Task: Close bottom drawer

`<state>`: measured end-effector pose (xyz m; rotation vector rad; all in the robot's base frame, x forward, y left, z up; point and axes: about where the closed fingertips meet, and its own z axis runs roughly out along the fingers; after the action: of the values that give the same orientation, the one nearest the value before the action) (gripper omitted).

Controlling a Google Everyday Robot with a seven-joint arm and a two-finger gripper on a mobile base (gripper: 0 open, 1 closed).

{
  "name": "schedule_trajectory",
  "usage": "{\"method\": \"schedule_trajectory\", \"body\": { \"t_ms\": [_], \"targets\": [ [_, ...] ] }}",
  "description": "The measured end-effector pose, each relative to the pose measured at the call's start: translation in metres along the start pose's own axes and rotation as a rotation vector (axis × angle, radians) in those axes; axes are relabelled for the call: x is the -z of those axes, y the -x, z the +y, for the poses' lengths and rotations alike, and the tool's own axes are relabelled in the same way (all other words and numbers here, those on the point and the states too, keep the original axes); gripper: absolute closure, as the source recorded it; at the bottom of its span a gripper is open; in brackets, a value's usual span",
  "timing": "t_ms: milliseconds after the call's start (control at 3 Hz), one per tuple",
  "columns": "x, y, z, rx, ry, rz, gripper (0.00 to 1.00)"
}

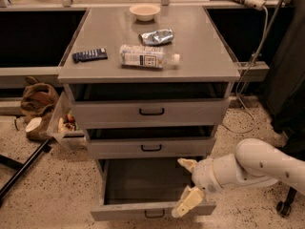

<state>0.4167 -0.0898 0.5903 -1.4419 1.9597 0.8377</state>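
Observation:
The grey cabinet has three drawers. The bottom drawer [143, 185] is pulled far out; its tray looks empty, and its low front panel with a small black loop handle [155, 213] is at the bottom edge of the view. My gripper [187, 182] reaches in from the right on a white arm, over the drawer's right front corner. Its two cream fingers are spread apart, one fingertip [187, 163] above the tray near the middle drawer, the other [186, 203] by the front panel. It holds nothing.
The middle drawer [151, 148] and top drawer [151, 111] stand slightly out. On the cabinet top lie a plastic bottle [147, 57], a silver can [157, 36], a dark packet [89, 55] and a bowl [145, 11]. A brown bag [38, 99] and bin sit left.

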Motion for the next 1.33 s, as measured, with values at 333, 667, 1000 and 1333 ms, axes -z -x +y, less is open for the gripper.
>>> {"method": "schedule_trajectory", "body": {
  "t_ms": [333, 667, 1000, 1333],
  "targets": [
    [-0.054, -0.03, -0.002, -0.022, 0.07, -0.107, 0.0],
    [-0.099, -0.085, 0.017, -0.09, 0.169, -0.128, 0.0],
    [-0.106, -0.087, 0.018, -0.09, 0.17, -0.118, 0.0],
    [-0.144, -0.129, -0.01, -0.114, 0.148, -0.06, 0.0]
  ]
}}
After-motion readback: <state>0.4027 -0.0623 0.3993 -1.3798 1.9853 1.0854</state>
